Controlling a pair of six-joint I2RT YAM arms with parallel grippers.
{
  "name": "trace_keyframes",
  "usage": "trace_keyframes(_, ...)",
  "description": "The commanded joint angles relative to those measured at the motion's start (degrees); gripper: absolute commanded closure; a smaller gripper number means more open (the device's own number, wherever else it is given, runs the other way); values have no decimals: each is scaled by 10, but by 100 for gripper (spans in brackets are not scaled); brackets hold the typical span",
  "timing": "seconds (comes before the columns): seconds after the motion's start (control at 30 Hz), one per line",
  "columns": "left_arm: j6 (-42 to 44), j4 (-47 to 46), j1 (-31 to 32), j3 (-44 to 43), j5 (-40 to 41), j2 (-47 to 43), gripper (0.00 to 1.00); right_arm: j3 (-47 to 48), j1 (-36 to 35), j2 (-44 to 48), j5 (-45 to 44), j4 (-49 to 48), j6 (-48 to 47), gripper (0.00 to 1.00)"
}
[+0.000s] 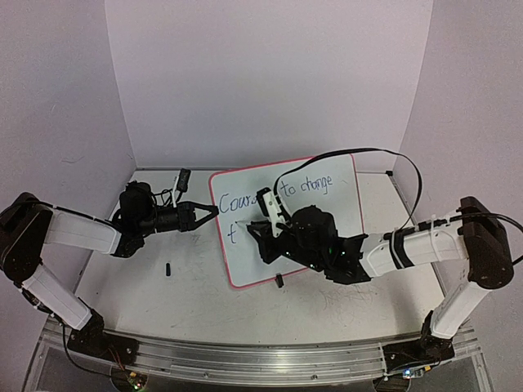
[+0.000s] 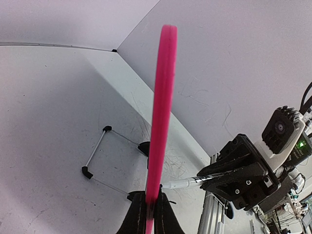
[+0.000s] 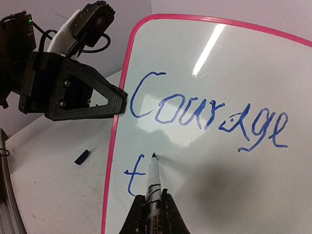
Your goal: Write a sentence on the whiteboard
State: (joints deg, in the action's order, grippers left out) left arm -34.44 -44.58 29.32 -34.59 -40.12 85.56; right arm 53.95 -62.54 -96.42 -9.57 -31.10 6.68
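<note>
Right gripper [image 3: 152,207] is clamping a marker [image 3: 154,178], fingers pressed tight on its barrel. The tip is touching the whiteboard [image 3: 234,63] just ahead of the fingers, at the "t" opening line two. Left gripper [image 2: 151,207] is pinching the board's pink rim [image 2: 163,97] (edge-on here, so no writing is showing). The sentence [image 3: 204,117] is running above the marker tip. Right wrist view is showing "Courage"; only the top view is adding "to change". Left wrist view alone is showing a wire foot [image 2: 97,156] beside the rim.
</note>
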Motion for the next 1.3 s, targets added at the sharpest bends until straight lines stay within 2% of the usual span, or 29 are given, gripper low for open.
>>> trace_keyframes(0.0,-12,-24,5,-18,-12,-15,100,-11,3,3,-3,4,14,100)
trace_keyframes(0.8,-15,-24,5,-19,-11,-15,100,-64,-10,22,17,11,43,100)
trace_keyframes(1.27,-16,-24,5,-18,-11,-18,100,-46,-10,19,-11,-6,36,100)
